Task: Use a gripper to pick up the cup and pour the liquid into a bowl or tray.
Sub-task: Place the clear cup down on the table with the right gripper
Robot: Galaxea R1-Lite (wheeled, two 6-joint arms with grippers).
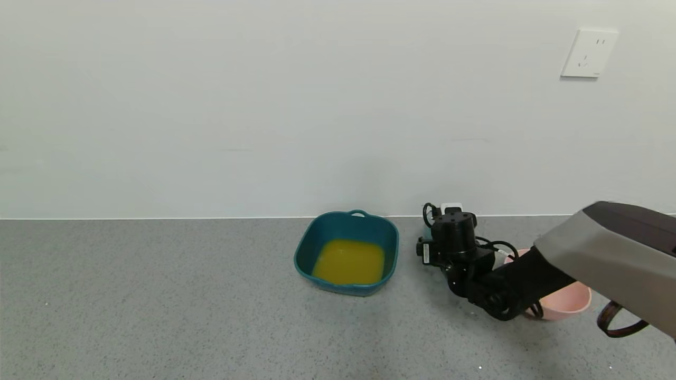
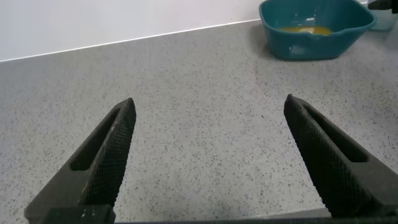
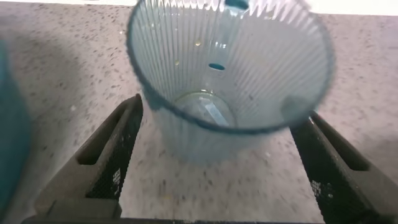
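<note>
Nearest, left gripper [image 2: 208, 162]: parked high over bare grey counter [image 1: 158, 295], fingers spread wide, nothing between them.
Right gripper [image 3: 217, 162]: fingers wide apart, standing clear on either side of the cup [image 3: 227, 74]; grip let go.
Cup: upright on the counter, looks drained, just right of the basin.
Pink bowl [image 1: 570, 303]: partly behind the right arm.
Basin [image 1: 346, 227]: dark teal, middle of the counter near the wall.
Liquid [image 1: 348, 261]: orange-yellow, pooled in the basin.

empty ribbed cup [image 3: 230, 81] upright; basin [image 1: 317, 235] holds juice [image 1: 349, 261]
</note>
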